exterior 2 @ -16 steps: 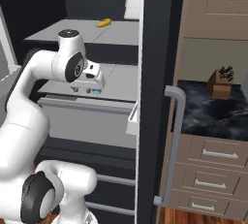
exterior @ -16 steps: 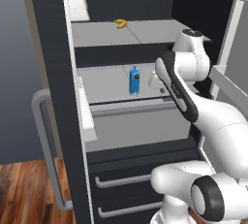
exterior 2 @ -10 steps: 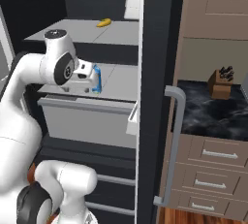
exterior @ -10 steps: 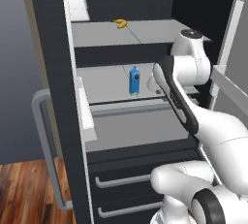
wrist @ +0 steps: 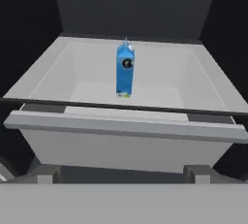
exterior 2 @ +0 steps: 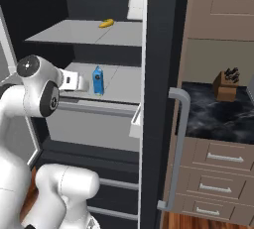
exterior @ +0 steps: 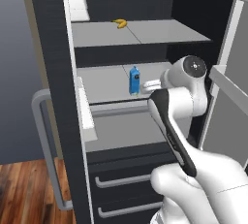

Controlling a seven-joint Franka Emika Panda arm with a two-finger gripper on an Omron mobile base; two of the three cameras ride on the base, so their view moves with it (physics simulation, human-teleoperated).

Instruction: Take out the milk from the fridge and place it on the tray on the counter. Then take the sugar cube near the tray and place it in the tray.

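Straight ahead of the end effector (wrist: pixel 124 172), the milk (wrist: pixel 125 70) is standing upright on a fridge (exterior: pixel 53 97) shelf (exterior: pixel 109 83), beyond its front rail. The end effector is reaching in released, jaws spread wide; advancing too low is risking striking the rail, and an off-centre approach is risking toppling the tall carton.

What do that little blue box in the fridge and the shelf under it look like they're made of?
The milk looks like a matte printed cardboard carton: flat blue faces, folded gabled top, small green-and-white mark at the base. The shelf it stands on looks like clear glass or see-through plastic, with the drawer below showing through; the rendering leaves that open.
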